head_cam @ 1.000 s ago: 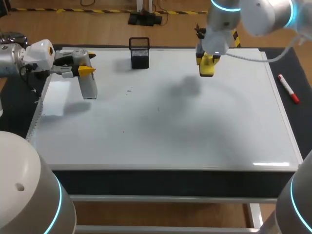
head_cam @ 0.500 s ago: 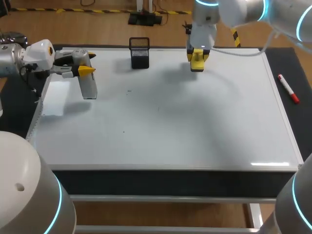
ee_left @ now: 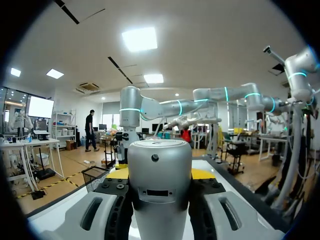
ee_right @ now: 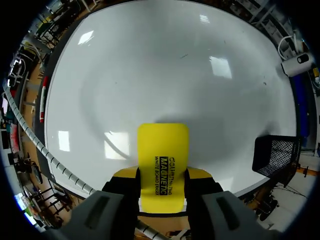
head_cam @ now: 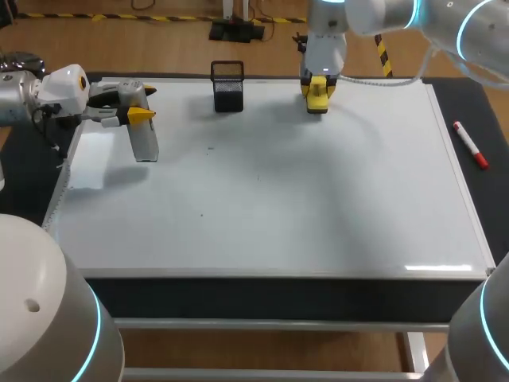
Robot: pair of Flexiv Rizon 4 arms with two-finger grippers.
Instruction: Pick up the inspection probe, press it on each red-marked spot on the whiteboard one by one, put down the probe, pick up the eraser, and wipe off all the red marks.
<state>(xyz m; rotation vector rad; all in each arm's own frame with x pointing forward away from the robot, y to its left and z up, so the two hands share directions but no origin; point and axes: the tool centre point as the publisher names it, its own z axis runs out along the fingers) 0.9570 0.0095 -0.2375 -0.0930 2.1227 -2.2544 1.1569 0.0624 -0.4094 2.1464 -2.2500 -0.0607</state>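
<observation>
**Containers.** One black mesh basket [head_cam: 228, 86] is shown standing on the whiteboard [head_cam: 318, 215] near its far edge. Its inside is seen only at a slant through the mesh, so any contents cannot be made out.

**Task items.** One yellow eraser [ee_right: 163, 150] is gripped from both sides between the yellow-tipped fingers of the right pincer [ee_right: 163, 175], which is closed on it. It is held over the board's far edge, near the basket and to the basket's right in the head view. Whether the eraser's face touches the board cannot be told.

One inspection probe [head_cam: 144, 142], a grey cylinder, is clamped in the left pincer [head_cam: 143, 105] at the board's far left corner and hangs down from the fingers. In the left wrist view its rounded body fills the gap between the fingers, and most of both yellow tips is hidden behind it. Contact between the probe's lower end and the board cannot be judged.

**Other items.** One red-and-white marker pen [head_cam: 469, 145] lies on the dark counter [head_cam: 481, 111], just beside the board's right edge. Three faint dark specks [head_cam: 211, 147] are counted on the board's left half, too small to identify.
</observation>
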